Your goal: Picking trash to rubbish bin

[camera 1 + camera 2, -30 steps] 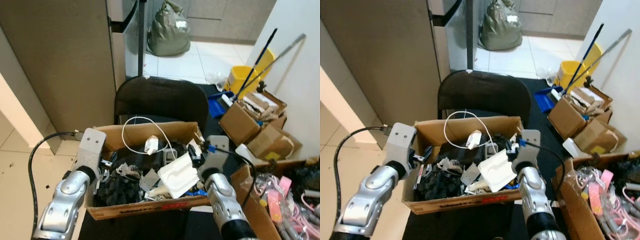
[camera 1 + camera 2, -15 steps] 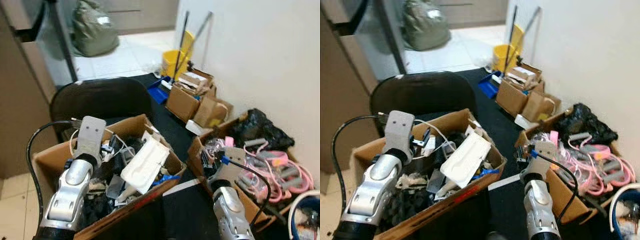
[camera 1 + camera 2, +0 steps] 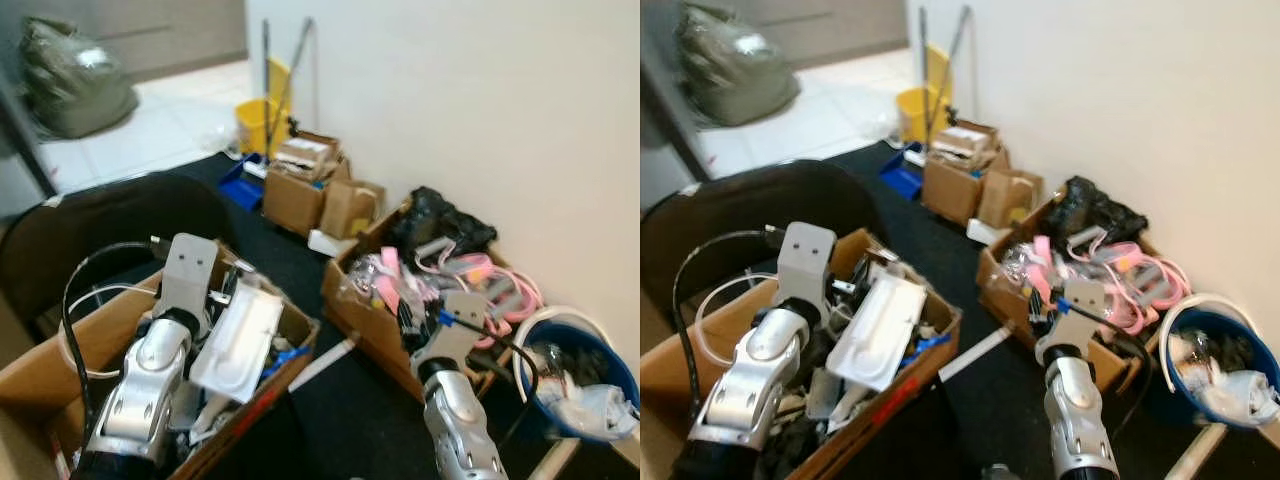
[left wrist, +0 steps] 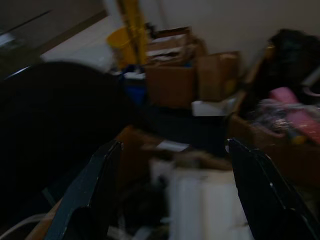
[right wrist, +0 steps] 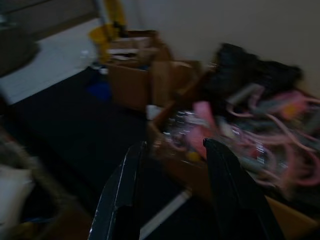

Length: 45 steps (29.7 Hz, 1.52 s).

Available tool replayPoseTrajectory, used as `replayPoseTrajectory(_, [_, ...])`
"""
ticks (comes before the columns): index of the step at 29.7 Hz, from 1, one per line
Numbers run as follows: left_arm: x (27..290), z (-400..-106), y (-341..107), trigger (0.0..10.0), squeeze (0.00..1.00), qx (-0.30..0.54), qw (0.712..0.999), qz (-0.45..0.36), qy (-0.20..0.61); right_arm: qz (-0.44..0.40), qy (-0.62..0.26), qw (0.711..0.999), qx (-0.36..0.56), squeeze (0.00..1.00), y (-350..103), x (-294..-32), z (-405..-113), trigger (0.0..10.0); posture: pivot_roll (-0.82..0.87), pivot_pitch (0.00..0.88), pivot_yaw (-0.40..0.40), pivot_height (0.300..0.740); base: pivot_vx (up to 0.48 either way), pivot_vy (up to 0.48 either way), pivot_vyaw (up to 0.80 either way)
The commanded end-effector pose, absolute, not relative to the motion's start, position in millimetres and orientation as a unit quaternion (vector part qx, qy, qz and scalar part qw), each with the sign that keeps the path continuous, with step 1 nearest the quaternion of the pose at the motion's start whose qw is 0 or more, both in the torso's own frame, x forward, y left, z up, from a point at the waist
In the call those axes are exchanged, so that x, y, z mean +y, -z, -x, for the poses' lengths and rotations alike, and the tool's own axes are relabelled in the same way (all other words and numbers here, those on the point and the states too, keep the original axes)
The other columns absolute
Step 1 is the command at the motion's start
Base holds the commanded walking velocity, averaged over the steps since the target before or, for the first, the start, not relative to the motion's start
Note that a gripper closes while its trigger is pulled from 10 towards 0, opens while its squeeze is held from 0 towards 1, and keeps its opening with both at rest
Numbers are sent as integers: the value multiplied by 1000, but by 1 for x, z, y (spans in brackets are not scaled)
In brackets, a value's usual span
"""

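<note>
White wall [image 3: 480, 110] runs along our right, with a black floor mat [image 3: 350, 400] below it and pale tiles [image 3: 130, 140] beyond at 11 o'clock. On the tiles sits a grey-green sack [image 3: 75, 75]; near the wall at 12 o'clock stand a yellow bucket [image 3: 258, 120] with mop poles and a cluster of small cartons [image 3: 315, 195].

Before us at 8 o'clock is a cardboard box [image 3: 60, 365] heaped with trash [image 3: 880, 330]: a white moulded tray on top, white cable, dark scraps. A black chair [image 3: 110, 225] stands just behind it. At 3 o'clock a second box [image 3: 1090, 290] holds pink and grey hoses, with a black bag [image 3: 440, 225] at its far end. Just beside it, at 4 o'clock, is a blue bin [image 3: 575, 385] with crumpled plastic inside.

Our left tool [image 4: 170, 195] hangs over the trash box with its black fingers [image 4: 92, 195] wide apart, holding nothing; the white tray lies below the gap. Our right tool [image 5: 172, 190] is held over the mat facing the hose box, its fingers [image 5: 122, 195] also apart and empty. Both wrist views are dim and blurred.
</note>
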<state>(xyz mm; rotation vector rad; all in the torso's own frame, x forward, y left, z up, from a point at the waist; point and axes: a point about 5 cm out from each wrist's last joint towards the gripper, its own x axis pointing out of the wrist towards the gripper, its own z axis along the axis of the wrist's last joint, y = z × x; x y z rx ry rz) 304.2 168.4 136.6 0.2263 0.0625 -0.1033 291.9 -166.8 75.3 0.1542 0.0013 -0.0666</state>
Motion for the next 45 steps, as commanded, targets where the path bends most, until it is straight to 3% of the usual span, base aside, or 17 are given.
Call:
replayPoseTrajectory(1, [168, -304, -131, 10000, 0, 44, 991, -117, 50, -76, 43, 996, 15, 0, -71, -170, -289, 10000, 6, 133, 0, 740, 0, 0, -800])
replayPoseTrajectory(27, [166, -305, -130, 10000, 0, 42, 991, -114, 50, -46, 50, 997, 32, 0, -69, -171, -288, 10000, -2, 137, -5, 740, 0, 0, -800])
replayPoseTrajectory(36, [164, -312, -134, 10000, 0, 39, 989, -128, 71, -56, 75, 995, 30, 0, -66, -173, -285, 10000, 9, 128, 51, 740, 0, 0, -800])
replayPoseTrajectory(45, [166, -313, -136, 10000, 0, 37, 988, -130, 71, -61, 80, 994, 32, 0, -64, -171, -280, 10000, 11, 131, 50, 740, 0, 0, -800])
